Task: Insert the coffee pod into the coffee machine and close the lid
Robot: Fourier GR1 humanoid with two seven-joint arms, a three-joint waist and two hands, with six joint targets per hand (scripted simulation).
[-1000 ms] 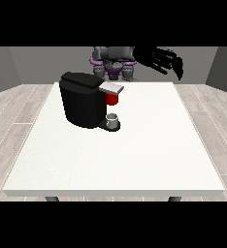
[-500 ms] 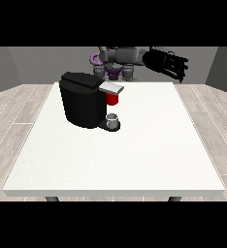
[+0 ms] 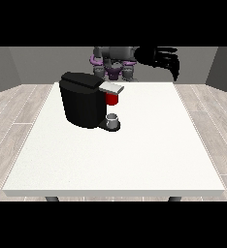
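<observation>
One hand (image 3: pixel 163 59) shows, raised at the view's right above the table's far edge, its dark fingers curled downward and holding nothing that can be made out; the other hand is not in view; the black coffee machine (image 3: pixel 84 99) stands on the white table (image 3: pixel 135 155) left of centre and toward the far side, well apart from that hand, lower and to its left; a grey lid (image 3: pixel 112 87) juts rightward from the machine's top over a red part (image 3: pixel 112 99), which may be the coffee pod already seated, though that cannot be told for certain; a small grey cup (image 3: pixel 113 120) sits on the machine's base just below; the lid's long axis runs left to right, its free end pointing toward the visible hand, which looks the better placed to reach it; bare tabletop lies between hand and machine, and the near half offers open room; the far edge sits close behind the machine
</observation>
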